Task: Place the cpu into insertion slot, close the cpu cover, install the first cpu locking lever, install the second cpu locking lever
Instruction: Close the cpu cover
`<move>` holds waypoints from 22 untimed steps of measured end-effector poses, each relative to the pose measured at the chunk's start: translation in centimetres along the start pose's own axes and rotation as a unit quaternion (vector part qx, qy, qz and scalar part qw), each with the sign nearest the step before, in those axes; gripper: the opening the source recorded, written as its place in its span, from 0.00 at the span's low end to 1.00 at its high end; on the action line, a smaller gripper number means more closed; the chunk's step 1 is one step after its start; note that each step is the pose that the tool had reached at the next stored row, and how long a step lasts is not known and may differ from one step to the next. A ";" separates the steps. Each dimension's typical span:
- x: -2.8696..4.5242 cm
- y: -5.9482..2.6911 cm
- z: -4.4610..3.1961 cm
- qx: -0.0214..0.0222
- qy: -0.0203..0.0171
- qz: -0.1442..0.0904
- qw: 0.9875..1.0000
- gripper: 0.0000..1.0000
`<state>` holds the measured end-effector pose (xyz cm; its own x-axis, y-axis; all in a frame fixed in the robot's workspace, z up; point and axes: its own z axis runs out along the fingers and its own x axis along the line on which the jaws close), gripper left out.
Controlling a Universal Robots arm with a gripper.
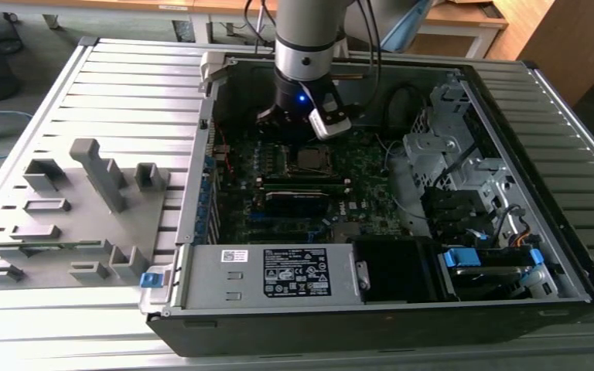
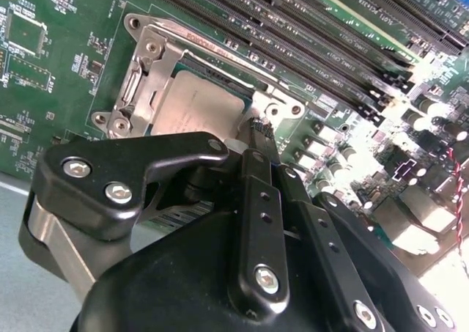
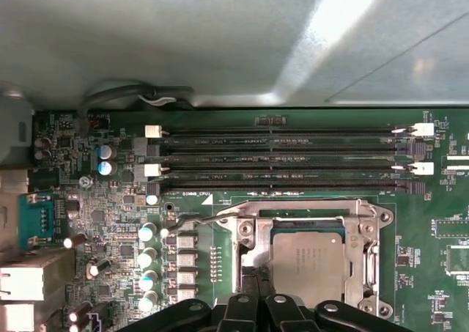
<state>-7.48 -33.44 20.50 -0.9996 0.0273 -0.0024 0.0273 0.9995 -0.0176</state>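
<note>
The open computer case (image 1: 380, 321) lies on the slatted bench (image 1: 132, 85), with a grey fixture tray (image 1: 70, 209) on the bench at the exterior view's left. The arm reaches down into the case over the green motherboard (image 3: 110, 222). The cpu (image 3: 308, 260) is seated flat in the insertion slot (image 3: 308, 227), just beside the long black memory slots (image 3: 286, 160). The cpu cover (image 3: 366, 251) is down over the slot; its frame surrounds the cpu, and the cpu's silver-grey top shows through the square window. A thin wire lever (image 3: 205, 218) runs from the cover's corner along the edge on the memory-slot side; whether it is latched cannot be determined. The gripper (image 2: 258, 127) is closed: its two fingers (image 2: 253, 193) meet at the tip, and nothing is visible between them. The tip sits at the edge of the cpu cover, next to a corner of the cpu. The power supply (image 1: 266, 274) occupies the near side of the case in the exterior view, well apart from the gripper.
</note>
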 end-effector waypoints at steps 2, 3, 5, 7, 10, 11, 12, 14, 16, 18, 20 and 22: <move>0.07 0.01 0.01 0.000 0.000 0.000 1.000 0.11; 0.08 0.02 0.01 0.000 0.000 0.000 1.000 0.11; 0.09 0.10 0.02 0.000 0.000 0.000 1.000 0.11; 0.09 0.18 0.02 0.000 0.000 0.000 1.000 0.11; 0.09 0.22 0.02 0.000 0.000 0.000 1.000 0.11; 0.09 0.22 0.04 0.000 0.000 0.000 1.000 0.11; 0.09 0.23 0.09 -0.001 0.000 0.000 1.000 0.11; 0.09 0.23 0.24 -0.001 0.000 0.000 1.000 0.11; 0.09 0.23 0.39 -0.002 0.000 0.000 1.000 0.11; 0.09 0.23 0.40 -0.002 0.000 0.000 1.000 0.11; 0.09 0.23 0.40 -0.002 0.000 0.000 1.000 0.11; 0.09 0.24 0.49 -0.002 0.000 0.000 1.000 0.11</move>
<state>-7.56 -33.21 20.01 -0.9996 0.0273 -0.0026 0.0273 0.9995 -0.0140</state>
